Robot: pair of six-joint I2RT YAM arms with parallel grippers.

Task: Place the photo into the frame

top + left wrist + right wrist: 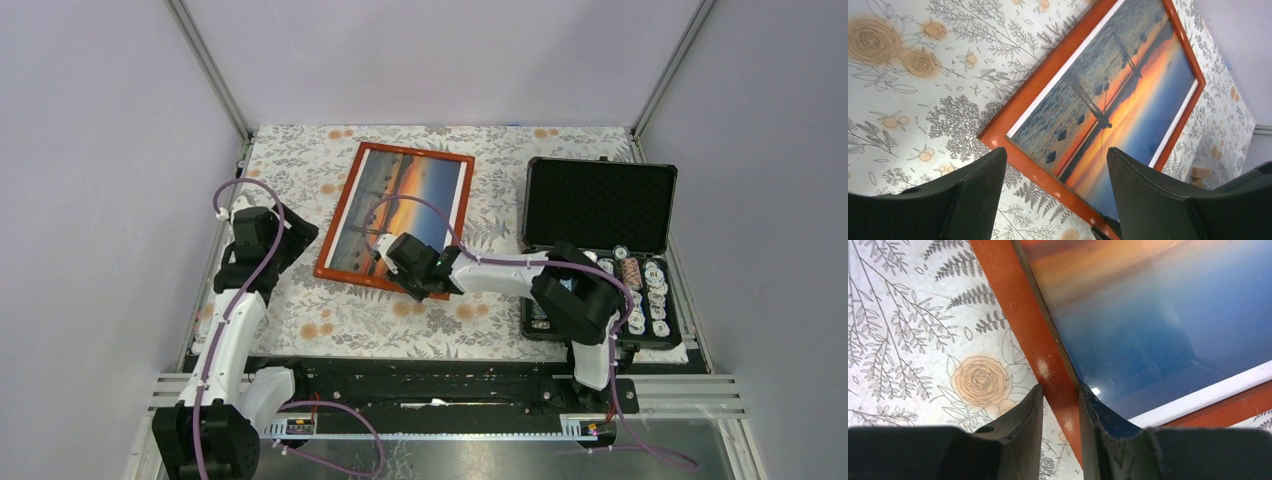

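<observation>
in the top view the left arm stood at 9 o'clock on the flowered tablecloth [300, 160], its left gripper [298, 238] pointing toward 3 o'clock at the long left side of the frame [1048, 75] and stopping just short of it. from the left wrist its two dark fingers [978, 190] were spread well apart with nothing between them, only cloth and the frame's near left corner showing through the gap, so that tool was open and held nothing. the frame lay flat on the cloth in the middle of the table, its long axis tipped toward 1 o'clock. the photo [400, 200] lay face up inside the frame, orange sky and blue water showing, with a thin white border along both long sides just within the orange-brown rails. at the frame's 6 o'clock end, close to its 5 o'clock corner, the right gripper [1060, 387] came down over the short near rail. from the right wrist one of its fingers [1028, 410] sat on the cloth just outside the rail and the other on the photo's blue edge just inside it, both drawn in against the wood, so that tool was closed around the frame's rail. at 3 o'clock from the frame, well apart from it, a black case [600, 205] stood with its lid raised, and rows of chips [650, 290] lay in its near half, partly hidden by the right arm.
</observation>
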